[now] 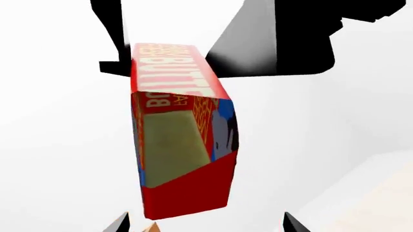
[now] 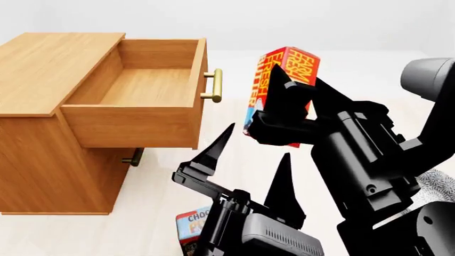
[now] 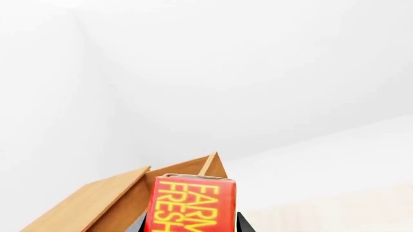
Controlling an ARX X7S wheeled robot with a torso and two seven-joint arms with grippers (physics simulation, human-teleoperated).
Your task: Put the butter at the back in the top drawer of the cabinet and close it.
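Observation:
The butter, a red carton with yellow lettering, is held upright in the air by my right gripper, which is shut on it. It hangs to the right of the top drawer, which is pulled open and holds nothing that I can see. The drawer's brass handle faces the carton. The right wrist view has the butter between the fingers, with the cabinet behind it. My left gripper stands open below the butter, and its fingertips grip nothing.
The cabinet fills the left side, with a lower drawer handle under the open drawer. A chocolate pudding box lies on the pale floor near my left arm. White walls stand behind.

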